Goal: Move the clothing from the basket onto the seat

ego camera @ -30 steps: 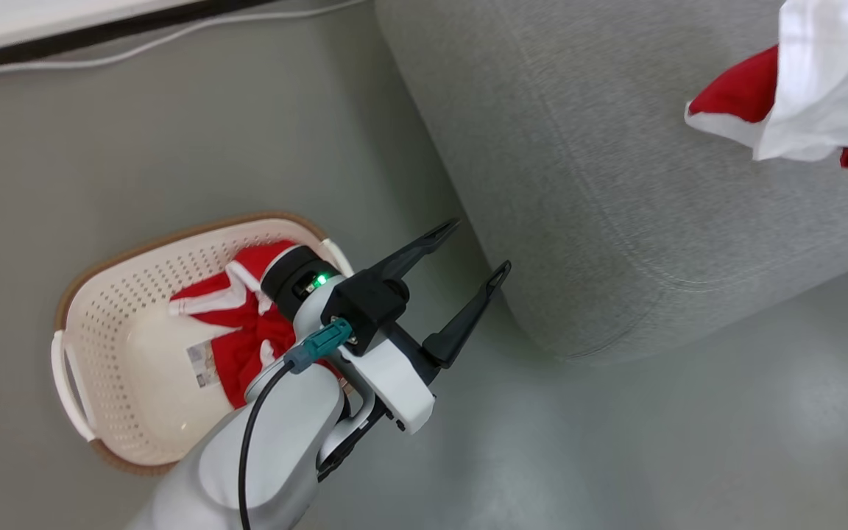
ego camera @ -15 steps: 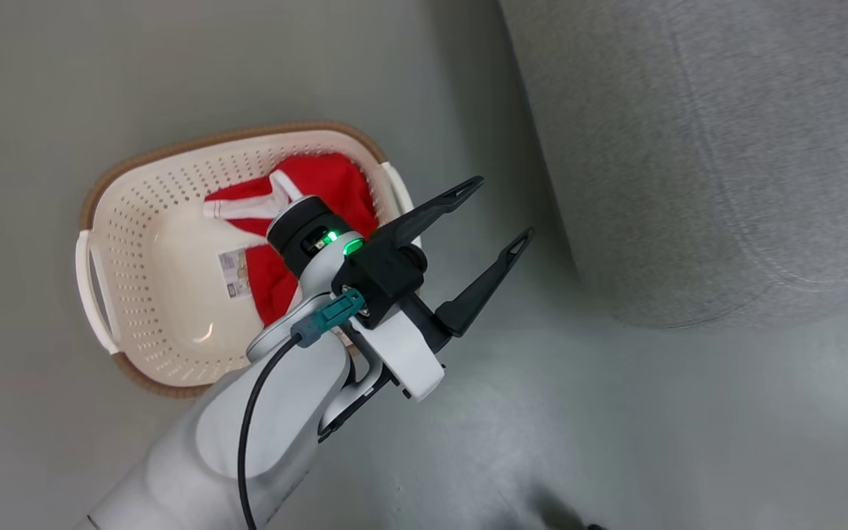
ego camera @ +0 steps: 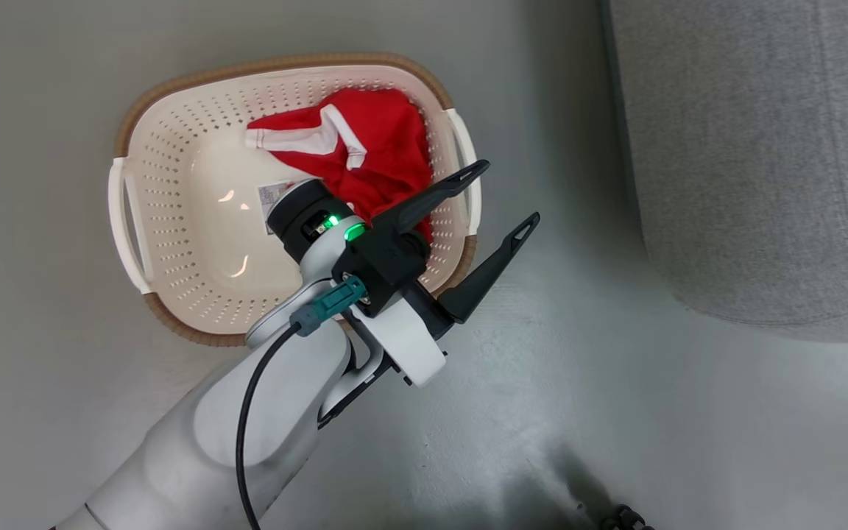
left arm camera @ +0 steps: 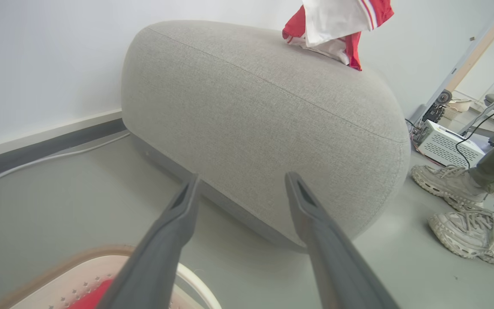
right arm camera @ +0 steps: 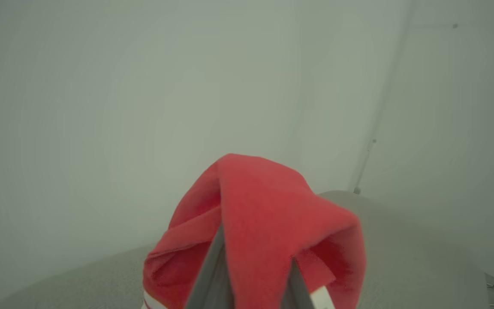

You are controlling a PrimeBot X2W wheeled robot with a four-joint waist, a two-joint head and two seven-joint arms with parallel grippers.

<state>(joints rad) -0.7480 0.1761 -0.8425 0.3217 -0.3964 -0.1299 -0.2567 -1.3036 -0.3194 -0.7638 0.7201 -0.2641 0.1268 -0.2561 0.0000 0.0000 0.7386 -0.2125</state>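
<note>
The cream basket [ego camera: 174,191] with a brown rim stands on the floor, and red clothing [ego camera: 372,147] with white trim lies in its right half. My left gripper [ego camera: 509,195] hangs open above the basket's right handle with nothing between its fingers. In the left wrist view that gripper [left arm camera: 240,178] points at the grey seat [left arm camera: 264,124], where a red and white garment [left arm camera: 337,25] hangs over the top. My right gripper [right arm camera: 255,253] is shut on a fold of red clothing [right arm camera: 264,206] above the seat [right arm camera: 401,257].
The seat's rounded corner [ego camera: 748,184] stands right of the basket, with grey floor between them. A person's two pale sneakers [left arm camera: 461,206] stand right of the seat. A white perforated box [left arm camera: 448,146] and cables sit behind them. A white cable [left arm camera: 45,159] runs along the wall.
The head view has swung left and down, so the basket sits higher and the garment on the seat has left the picture. My left gripper stays open.
</note>
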